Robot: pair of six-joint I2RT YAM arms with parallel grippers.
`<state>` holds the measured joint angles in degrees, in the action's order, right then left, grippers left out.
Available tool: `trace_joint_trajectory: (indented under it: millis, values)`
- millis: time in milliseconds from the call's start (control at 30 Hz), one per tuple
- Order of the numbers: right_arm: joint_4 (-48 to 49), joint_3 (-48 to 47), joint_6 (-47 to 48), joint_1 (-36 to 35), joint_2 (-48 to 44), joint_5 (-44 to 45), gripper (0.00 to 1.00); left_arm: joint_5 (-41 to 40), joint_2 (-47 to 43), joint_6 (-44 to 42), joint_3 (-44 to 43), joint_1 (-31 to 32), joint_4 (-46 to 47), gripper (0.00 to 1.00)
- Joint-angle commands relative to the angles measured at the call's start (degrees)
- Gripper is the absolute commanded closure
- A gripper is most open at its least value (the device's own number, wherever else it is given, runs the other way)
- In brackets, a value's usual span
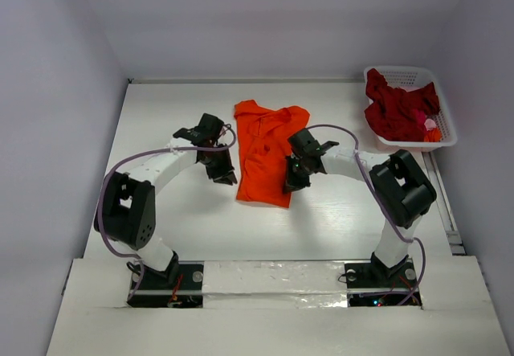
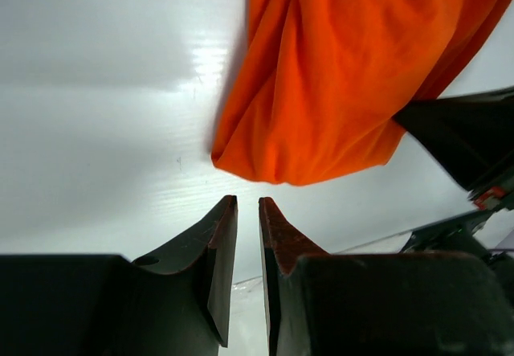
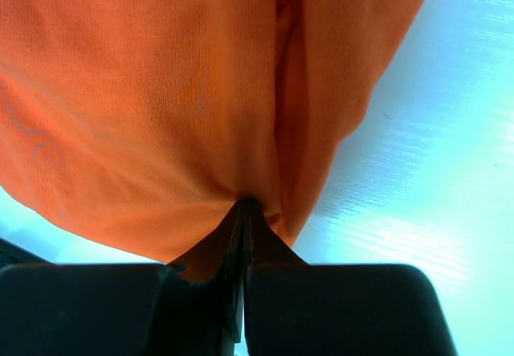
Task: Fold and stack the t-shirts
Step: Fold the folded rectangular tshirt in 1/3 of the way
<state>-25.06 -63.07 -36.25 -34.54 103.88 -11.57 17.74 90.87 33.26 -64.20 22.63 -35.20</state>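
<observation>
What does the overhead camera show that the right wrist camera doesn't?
Only the overhead view shows the basket holding a dark red shirt, and the left gripper beside the orange shirt. Only the right wrist view shows, close up, the right gripper shut on a pinch of the orange shirt near its edge. Both show the orange shirt lying on the white table.

Orange t-shirt (image 3: 161, 115) — soft matt knit cloth; table (image 2: 96, 91) smooth, glossy white; basket (image 1: 401, 71) — latticed plastic.
</observation>
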Motion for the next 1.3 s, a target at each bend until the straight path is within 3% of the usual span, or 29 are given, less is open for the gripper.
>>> trace_joint_trajectory:
  millis: [0,233,433,600,1267]
  values:
    - [-1.9,-1.2,0.7,0.1,-0.6,2.4,1.00,1.2,-2.1,-1.4,2.4,3.0,-0.6,0.85]
    - [-3.2,-3.6,1.0,0.1,-0.1,2.3,1.00,0.8,-1.1,-1.6,4.1,9.4,0.0,0.85]
    - [-2.8,-3.5,0.7,0.1,-0.2,1.7,1.00,-1.2,-1.7,0.1,7.8,9.4,2.3,0.87]
    - [-2.8,-3.4,0.7,0.1,-0.3,1.5,1.00,-2.6,-0.6,0.9,7.7,9.4,3.2,1.00]
    - [-2.6,-2.9,0.7,0.1,-0.7,1.2,1.00,-5.3,1.8,1.6,3.5,9.4,4.5,1.00]
